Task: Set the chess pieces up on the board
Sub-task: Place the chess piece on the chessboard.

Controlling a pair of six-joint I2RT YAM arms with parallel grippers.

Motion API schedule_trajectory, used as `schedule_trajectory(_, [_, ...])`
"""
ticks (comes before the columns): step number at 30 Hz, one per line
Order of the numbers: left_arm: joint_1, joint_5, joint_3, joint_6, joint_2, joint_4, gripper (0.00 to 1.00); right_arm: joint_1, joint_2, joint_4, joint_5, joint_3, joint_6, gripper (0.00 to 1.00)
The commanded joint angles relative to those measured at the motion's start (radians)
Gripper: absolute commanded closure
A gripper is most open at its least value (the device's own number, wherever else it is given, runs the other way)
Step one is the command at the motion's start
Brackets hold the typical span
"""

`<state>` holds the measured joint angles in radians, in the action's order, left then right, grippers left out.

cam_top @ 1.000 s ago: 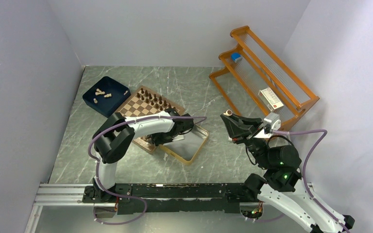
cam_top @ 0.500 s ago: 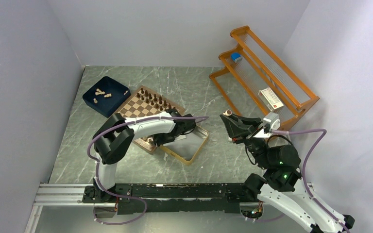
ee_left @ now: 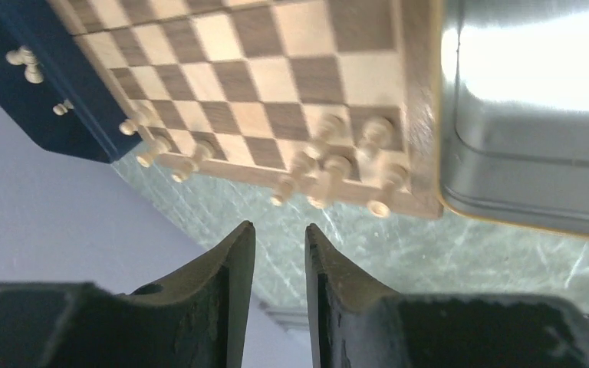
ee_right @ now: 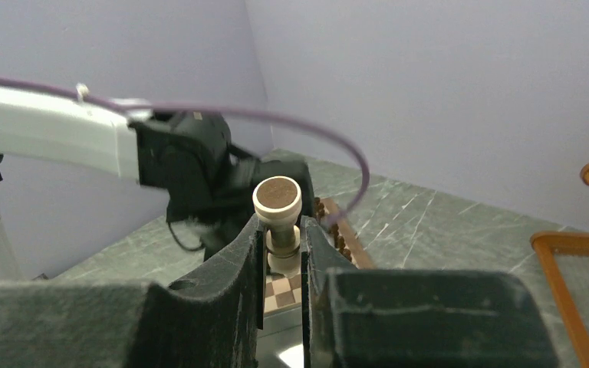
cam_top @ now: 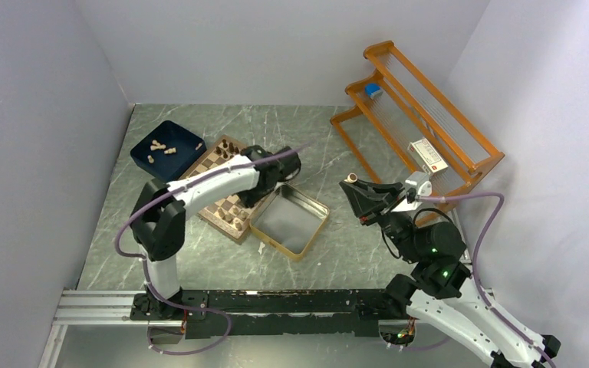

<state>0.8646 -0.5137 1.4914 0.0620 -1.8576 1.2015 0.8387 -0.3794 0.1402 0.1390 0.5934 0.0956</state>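
Two hands, two states: left hand [ee_left: 278,230], raised a little and turned in the last second over the board [ee_left: 276,77], jaws narrowly parted and empty, so probably a piece released; right hand [ee_right: 282,226] pinches one pale piece [ee_right: 278,198] aloft right of the tin [cam_top: 295,222]; grey-green marbled table [cam_top: 353,253], lilac walls [cam_top: 276,46].

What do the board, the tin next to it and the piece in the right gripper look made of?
Board: wood, grain visible, smooth satin squares.
Tin: probably metal, silvery and glare-bright, gold-toned rim.
Piece in the right gripper: seemingly pale turned wood, matte, with a brown disc on its base, perhaps felt.
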Motion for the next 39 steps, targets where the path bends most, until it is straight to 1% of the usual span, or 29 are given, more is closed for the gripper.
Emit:
schedule_trajectory(1, [-0.086,0.044,0.124,-0.104,0.089,-0.056,0.65,-0.002,-0.027,-0.017,-0.003,0.020,0.072,0.88])
schedule_trajectory(3, [-0.151,0.146,0.129,-0.110,0.145,-0.138,0.66,-0.001,-0.055,0.001,-0.015,0.008,0.136,0.88])
schedule_trajectory(4, [-0.186,0.197,0.117,-0.112,0.184,-0.187,0.64,-0.002,-0.072,0.017,-0.029,0.002,0.177,0.88])
schedule_trajectory(5, [-0.226,0.258,0.094,-0.113,0.225,-0.251,0.62,-0.001,-0.094,0.038,-0.049,-0.004,0.213,0.88])
schedule_trajectory(7, [-0.300,0.390,0.029,-0.117,0.328,-0.392,0.60,-0.002,-0.150,0.076,-0.088,-0.010,0.281,0.88])
schedule_trajectory(8, [-0.322,0.433,0.003,-0.124,0.376,-0.452,0.59,-0.001,-0.182,0.089,-0.105,-0.007,0.312,0.88])
schedule_trajectory(9, [-0.339,0.506,-0.031,-0.138,0.425,-0.512,0.58,-0.002,-0.212,0.101,-0.126,-0.001,0.339,0.88])
schedule_trajectory(11, [-0.366,0.619,-0.107,-0.180,0.536,-0.639,0.54,-0.002,-0.266,0.148,-0.169,0.002,0.382,0.88])
schedule_trajectory(13, [-0.380,0.724,-0.174,-0.241,0.615,-0.773,0.53,-0.002,-0.307,0.218,-0.183,-0.014,0.421,0.88])
schedule_trajectory(16, [-0.383,0.938,-0.299,-0.315,0.719,-0.952,0.51,-0.003,-0.352,0.366,-0.157,-0.050,0.539,0.88])
schedule_trajectory(18, [-0.383,1.017,-0.372,-0.361,0.783,-1.062,0.49,-0.003,-0.381,0.451,-0.113,-0.055,0.624,0.88])
schedule_trajectory(20, [-0.383,1.061,-0.435,-0.415,0.844,-1.166,0.48,-0.003,-0.409,0.533,-0.071,-0.057,0.717,0.88])
schedule_trajectory(23, [-0.383,1.146,-0.535,-0.508,0.917,-1.377,0.40,-0.003,-0.447,0.670,-0.035,-0.060,0.830,0.88])
schedule_trajectory(25, [-0.383,1.183,-0.577,-0.576,0.935,-1.485,0.36,-0.003,-0.471,0.731,-0.027,-0.047,0.883,0.88])
schedule_trajectory(28, [-0.383,1.260,-0.616,-0.705,0.918,-1.671,0.33,-0.003,-0.504,0.801,-0.036,-0.026,0.927,0.88])
schedule_trajectory(31, [-0.381,1.294,-0.659,-0.899,0.862,-1.914,0.35,-0.003,-0.536,0.845,-0.026,-0.018,0.962,0.88])
schedule_trajectory(33, [-0.377,1.298,-0.677,-0.985,0.826,-2.059,0.39,-0.002,-0.559,0.877,-0.016,-0.023,0.991,0.88])
schedule_trajectory(34, [-0.370,1.292,-0.680,-1.003,0.815,-2.083,0.41,-0.002,-0.572,0.894,-0.012,-0.024,1.004,0.88])
schedule_trajectory(36, [-0.347,1.279,-0.677,-0.996,0.796,-2.078,0.43,-0.001,-0.599,0.915,-0.006,-0.025,1.027,0.88])
schedule_trajectory(39, [-0.283,1.236,-0.656,-0.916,0.783,-2.014,0.43,0.004,-0.630,0.942,0.003,-0.020,1.034,0.88])
